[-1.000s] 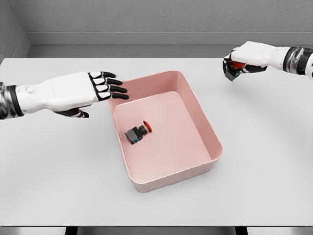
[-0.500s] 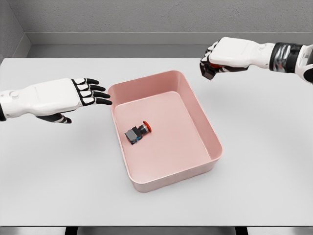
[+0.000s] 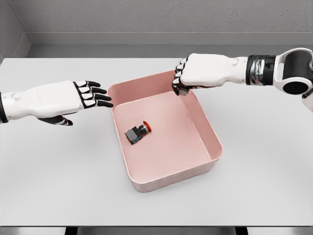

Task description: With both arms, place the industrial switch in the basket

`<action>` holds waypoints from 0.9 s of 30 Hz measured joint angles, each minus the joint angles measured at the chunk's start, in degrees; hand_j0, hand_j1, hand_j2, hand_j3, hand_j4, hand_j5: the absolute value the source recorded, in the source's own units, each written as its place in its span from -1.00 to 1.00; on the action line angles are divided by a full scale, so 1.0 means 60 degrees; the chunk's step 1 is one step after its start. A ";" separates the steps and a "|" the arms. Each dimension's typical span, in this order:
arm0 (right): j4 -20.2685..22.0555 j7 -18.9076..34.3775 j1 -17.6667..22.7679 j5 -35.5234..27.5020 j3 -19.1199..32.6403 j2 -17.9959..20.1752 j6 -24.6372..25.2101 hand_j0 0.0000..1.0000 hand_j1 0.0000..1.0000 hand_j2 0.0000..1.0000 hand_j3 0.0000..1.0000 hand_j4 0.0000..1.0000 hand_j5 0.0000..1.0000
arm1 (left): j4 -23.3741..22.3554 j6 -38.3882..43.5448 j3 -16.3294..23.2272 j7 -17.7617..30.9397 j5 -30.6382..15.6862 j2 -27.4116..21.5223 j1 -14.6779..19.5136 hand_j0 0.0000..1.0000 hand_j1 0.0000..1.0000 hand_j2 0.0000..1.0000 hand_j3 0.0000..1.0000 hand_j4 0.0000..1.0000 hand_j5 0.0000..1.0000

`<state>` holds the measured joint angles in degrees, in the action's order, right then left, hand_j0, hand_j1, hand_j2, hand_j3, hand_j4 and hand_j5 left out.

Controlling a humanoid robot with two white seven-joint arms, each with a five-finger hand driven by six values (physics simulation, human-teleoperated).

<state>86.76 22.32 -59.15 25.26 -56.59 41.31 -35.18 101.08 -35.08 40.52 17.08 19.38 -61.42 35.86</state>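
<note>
Dark industrial switch (image 3: 137, 133) with red button lies in pink basket (image 3: 205, 128), left of centre. Second dark switch (image 3: 182, 90) is clamped in right hand (image 3: 200, 70) fingers over far rim. Left hand (image 3: 73, 98) fingers are spread. No writing is legible.

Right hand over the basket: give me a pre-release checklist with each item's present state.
1. Right hand over the pink basket's far rim: ok.
2. Fingers curled on the second switch: ok; only a dark bit shows.
3. Hand past the rim, over the floor: cannot tell.
4. First switch lying inside, away from the drop spot: ok.
5. Left hand open, outside the basket: ok.
</note>
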 measured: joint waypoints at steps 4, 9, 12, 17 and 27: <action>0.0263 0.0079 0.0000 -0.0012 -0.0045 -0.0027 0.0006 0.64 0.64 0.64 0.64 0.64 0.64 | 0.0000 0.0000 -0.0001 0.0000 0.0004 -0.0013 0.0000 1.00 1.00 1.00 1.00 1.00 1.00; 0.0345 0.0084 -0.0103 -0.0019 0.0006 -0.0016 0.0010 1.00 1.00 1.00 1.00 1.00 1.00 | 0.0000 0.0000 0.0002 0.0000 0.0006 -0.0006 0.0000 1.00 1.00 1.00 1.00 1.00 1.00; 0.0378 0.0059 -0.0161 -0.0017 0.0022 -0.0013 0.0010 1.00 1.00 1.00 1.00 1.00 1.00 | 0.0000 0.0000 0.0001 0.0000 0.0004 -0.0009 0.0000 1.00 1.00 1.00 1.00 1.00 1.00; 0.0998 -0.0070 -0.0366 -0.0079 -0.0062 -0.0452 0.0011 1.00 1.00 1.00 1.00 1.00 1.00 | -0.0003 0.0000 0.0006 0.0018 0.0006 -0.0018 0.0000 1.00 1.00 1.00 1.00 1.00 1.00; 0.1135 -0.0368 0.0130 -0.0472 0.0207 0.0419 0.0010 1.00 1.00 1.00 1.00 1.00 1.00 | -0.0015 -0.0003 0.0009 0.0030 0.0023 -0.0020 0.0003 1.00 1.00 1.00 1.00 1.00 1.00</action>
<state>93.57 20.11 -58.37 22.43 -55.35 43.82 -35.12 100.99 -35.10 40.57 17.26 19.52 -61.54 35.88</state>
